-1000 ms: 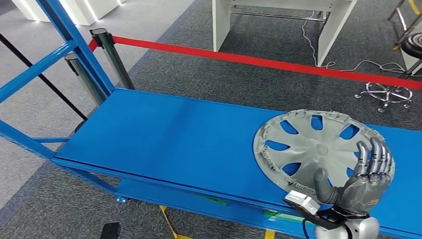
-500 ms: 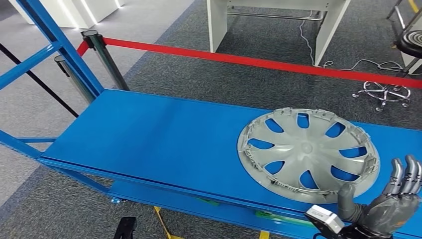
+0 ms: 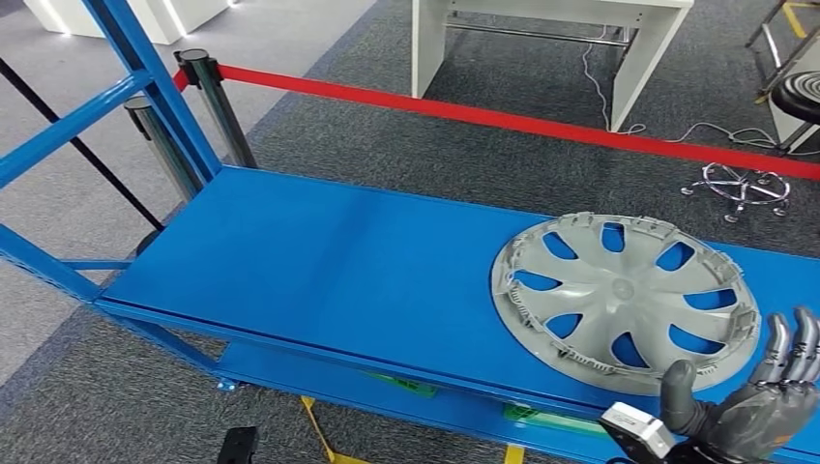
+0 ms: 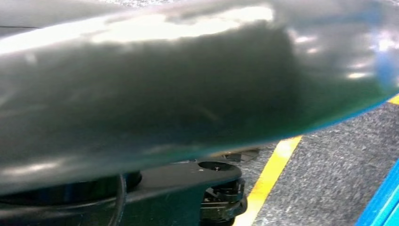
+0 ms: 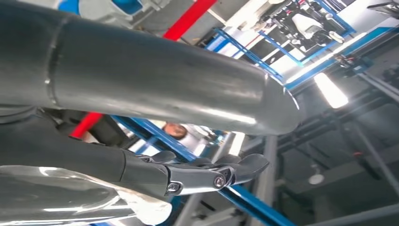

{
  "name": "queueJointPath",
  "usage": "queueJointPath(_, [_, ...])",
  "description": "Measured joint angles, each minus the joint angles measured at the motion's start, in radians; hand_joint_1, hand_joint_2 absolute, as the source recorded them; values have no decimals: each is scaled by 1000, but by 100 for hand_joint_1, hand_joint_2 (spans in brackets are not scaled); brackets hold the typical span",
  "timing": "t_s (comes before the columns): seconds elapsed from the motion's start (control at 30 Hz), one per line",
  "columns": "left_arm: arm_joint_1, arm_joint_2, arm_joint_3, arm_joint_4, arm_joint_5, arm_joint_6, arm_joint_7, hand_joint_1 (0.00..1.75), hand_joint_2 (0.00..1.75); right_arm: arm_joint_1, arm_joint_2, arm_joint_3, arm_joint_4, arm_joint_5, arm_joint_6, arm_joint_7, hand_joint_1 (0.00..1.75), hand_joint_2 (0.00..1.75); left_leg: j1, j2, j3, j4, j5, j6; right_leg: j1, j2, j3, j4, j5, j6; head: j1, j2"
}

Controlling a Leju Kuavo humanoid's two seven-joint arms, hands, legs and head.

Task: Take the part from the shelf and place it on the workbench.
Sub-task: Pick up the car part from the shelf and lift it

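A grey plastic wheel cover [image 3: 625, 301] — the part to be moved — lies flat on a bright blue metal shelf [image 3: 329, 261], towards the shelf's right end and close to its near edge. The cover is round, with curved spokes and openings through which the blue surface shows, and small clips stand up around its rim. The left stretch of the shelf, from the cover to the far left corner, is bare blue metal.

The robot's right hand [image 3: 749, 401] rises at the shelf's near edge, just beside the near right rim of the wheel cover. Its dark fingers [image 3: 793, 343] point upward and are spread apart from the thick grey thumb [image 3: 677, 391]; the hand is released, grasping nothing, and from the head view it is hard to tell whether a fingertip touches the rim. In the right wrist view the thumb [image 5: 155, 80] crosses the picture as a large grey cylinder with darker fingers [image 5: 202, 176] stretched out beside it, and nothing lies between them. The left hand's state cannot be told: the left wrist view is a dark blurred surface, with grey carpet and a yellow floor line [image 4: 268, 181] beside it.

A blue upright frame [image 3: 145, 82] stands at the shelf's far left corner. Behind the shelf a red barrier belt [image 3: 503, 121] runs from a metal post [image 3: 208, 97] across grey carpet — beyond it stand a white table [image 3: 541, 43] and the chrome base of a stool [image 3: 740, 184].
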Motion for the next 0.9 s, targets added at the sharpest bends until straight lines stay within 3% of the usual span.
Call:
queueJointPath(0.03, [2, 0, 7, 0, 14, -2, -10, 0, 0, -10, -2, 3, 18, -1, 0, 1, 0, 0, 0, 0, 0, 2, -1, -1, 0, 0, 33, -68, 32, -3, 0, 0])
queueJointPath(0.1, [4, 1, 27, 0, 43, -9, -28, 0, 0, -38, -15, 20, 77, 17, 2, 18, 0, 0, -3, 0, -3, 7, -3, -8, 3, -1, 90, -175, 65, -15, -1, 0])
queueJointPath(0.2, [8, 7, 55, 0, 69, -18, -31, 0, 0, -73, -51, 77, 180, 65, 3, 70, 0, 0, -2, 1, -8, 11, 1, -21, 7, 1, 105, -203, 69, -32, -2, 0])
queueJointPath(0.27, [10, 12, 67, 0, 73, -17, -19, 0, 0, -84, -68, 116, 227, 84, 2, 93, 0, 0, 0, -1, -15, 29, -14, -31, 3, -2, 107, -208, 74, -41, -3, 0])
queueJointPath(0.3, [12, 16, 72, 0, 74, -16, -12, 0, 0, -88, -73, 133, 245, 89, 2, 103, 0, 0, 2, -1, -29, 63, -37, -38, 0, -4, 108, -210, 77, -45, -6, 0])
queueJointPath(0.4, [18, 22, 80, 0, 75, -12, 2, 0, 0, -93, -89, 171, 285, 92, 2, 132, 0, 0, 14, -1, -106, 241, -125, -56, -2, -8, 107, -211, 77, -50, -11, 0])
queueJointPath(0.43, [21, 23, 81, 0, 74, -12, 5, 0, 0, -93, -95, 181, 295, 89, 2, 140, 0, 0, 18, -1, -121, 276, -132, -60, -2, -8, 107, -211, 77, -50, -11, 0])
queueJointPath(0.47, [23, 24, 82, 0, 69, -12, 8, 0, 0, -93, -101, 190, 304, 85, 2, 148, 0, 0, 21, -1, -120, 275, -119, -62, -3, -8, 108, -210, 77, -50, -11, 0])
queueJointPath(0.53, [25, 26, 82, 0, 57, -12, 14, 0, 0, -91, -113, 207, 317, 77, 2, 160, 0, 0, 27, -1, -71, 173, -53, -65, -5, -7, 110, -210, 76, -47, -11, 0])
queueJointPath(0.57, [24, 26, 81, 0, 50, -12, 16, 0, 0, -89, -119, 214, 321, 73, 2, 165, 0, 0, 27, -2, -40, 108, -27, -65, -5, -7, 111, -210, 74, -44, -12, 0])
queueJointPath(0.63, [22, 25, 78, 0, 35, -11, 17, 0, 0, -74, -131, 223, 323, 63, 1, 170, 0, 0, 25, -4, -3, 25, -6, -59, -3, -7, 108, -208, 72, -33, -12, 0])
queueJointPath(0.77, [24, 21, 63, 0, 3, -9, 4, 0, 0, -2, -147, 222, 301, 26, 1, 165, 0, 0, 20, -4, 0, 7, -8, -31, -7, -9, 100, -199, 60, -9, -12, 0])
queueJointPath(0.83, [21, 17, 53, 0, -8, -8, -1, 0, 0, 23, -150, 215, 290, 16, 1, 161, 0, 0, 20, -1, 2, 2, -6, -18, -8, -8, 61, -123, 13, -6, -11, 0])
queueJointPath(0.9, [18, 13, 45, 0, -15, -8, -1, 0, 0, 42, -151, 206, 286, 7, 1, 159, 0, 0, 14, 2, 1, 2, -8, -9, -7, -8, -3, 10, -46, -7, -11, 0])
